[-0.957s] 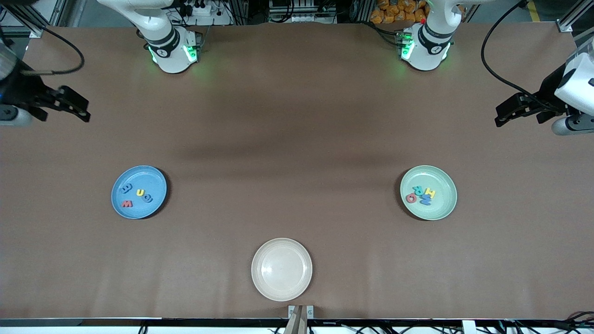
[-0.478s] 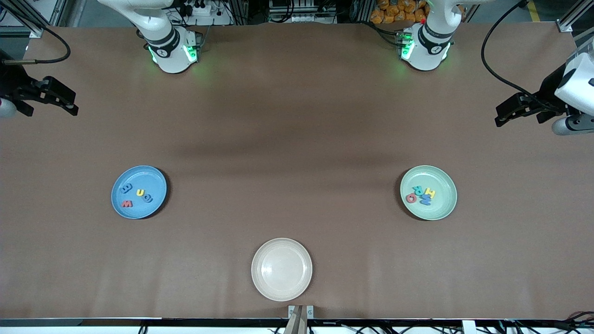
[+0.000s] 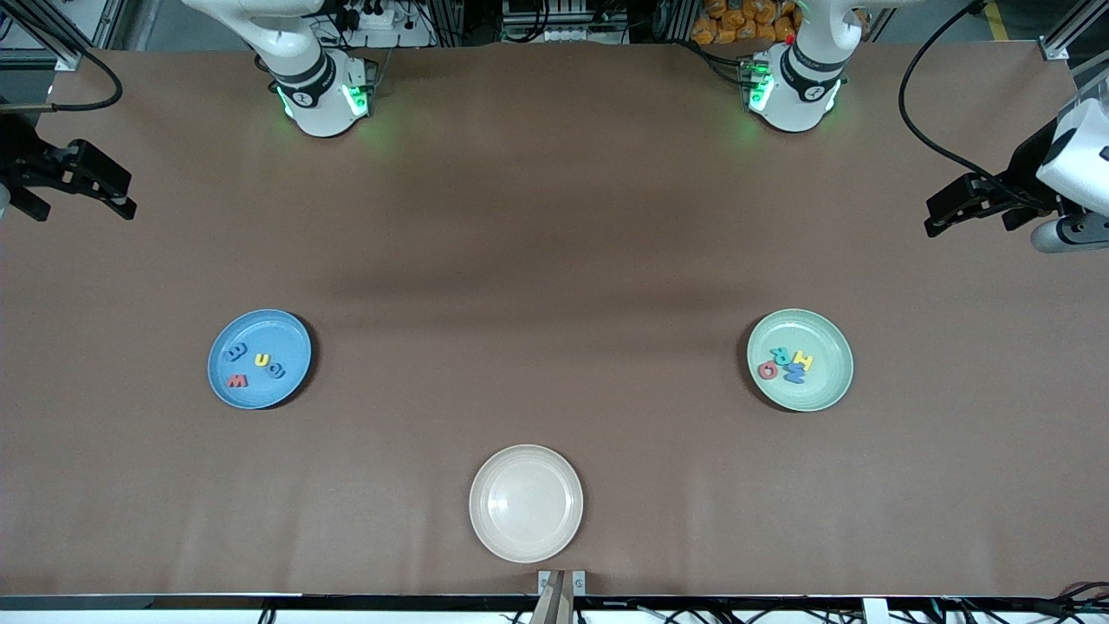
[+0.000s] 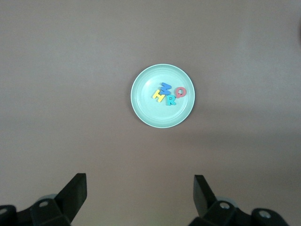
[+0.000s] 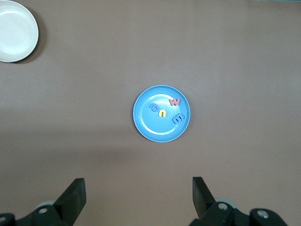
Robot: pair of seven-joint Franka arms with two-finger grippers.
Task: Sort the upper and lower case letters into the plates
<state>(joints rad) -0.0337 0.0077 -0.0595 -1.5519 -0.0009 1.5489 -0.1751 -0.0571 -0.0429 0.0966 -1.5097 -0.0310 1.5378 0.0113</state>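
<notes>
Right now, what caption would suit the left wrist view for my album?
Open left gripper high over the mint green plate holding four toy letters.

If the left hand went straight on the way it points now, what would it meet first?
Most likely bare table. The left hand hangs open, empty, looking down at it. The green plate with its four letters sits ahead in its wrist view, but the true line is unclear.
</notes>
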